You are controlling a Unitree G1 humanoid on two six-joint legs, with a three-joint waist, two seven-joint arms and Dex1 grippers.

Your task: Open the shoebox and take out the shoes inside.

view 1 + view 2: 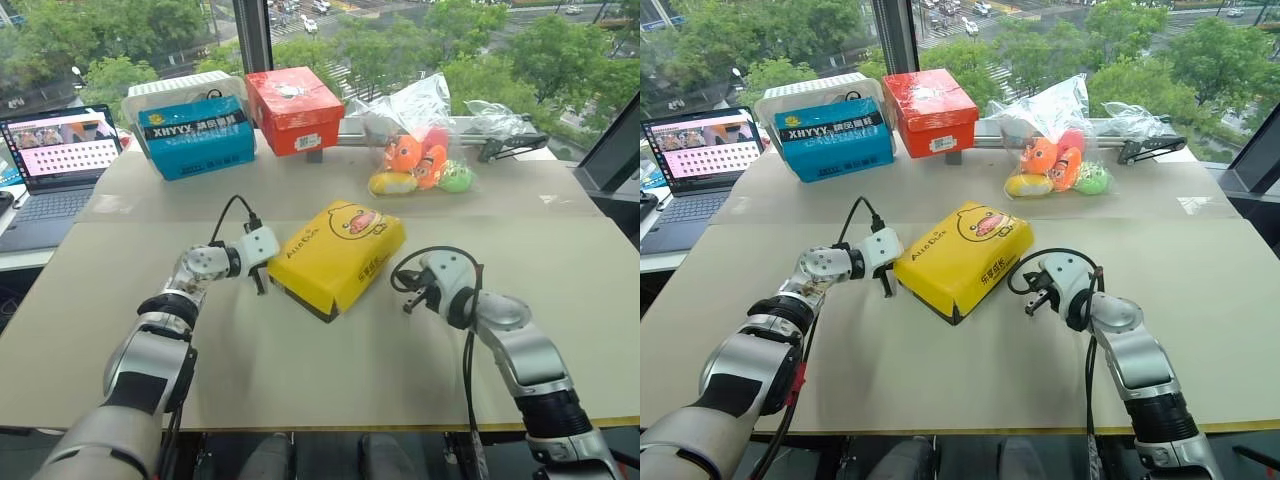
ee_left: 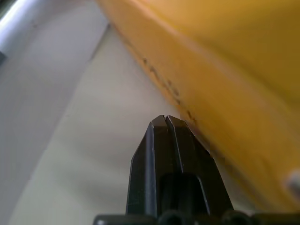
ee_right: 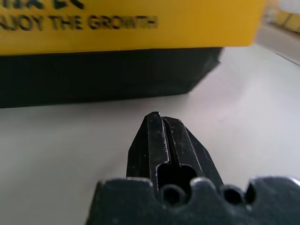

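Observation:
The shoebox [image 1: 338, 255] lies at an angle in the middle of the table, its yellow duck-face lid closed over the black base [image 3: 93, 75]. The shoes are hidden inside it. My left gripper [image 1: 261, 282] is shut with nothing in it, and its tips sit low beside the box's left end, close to the lid's side wall [image 2: 225, 93]. On the other side my right gripper [image 1: 410, 298] is also shut and empty. It hangs just above the table, a short way from the box's right side and pointing at it.
At the back stand a blue box with white lettering [image 1: 197, 137], a red box [image 1: 294, 108] and a clear bag of plush toys [image 1: 420, 150]. An open laptop [image 1: 55, 165] sits at the far left. The table's front edge [image 1: 330, 425] runs just before my arms.

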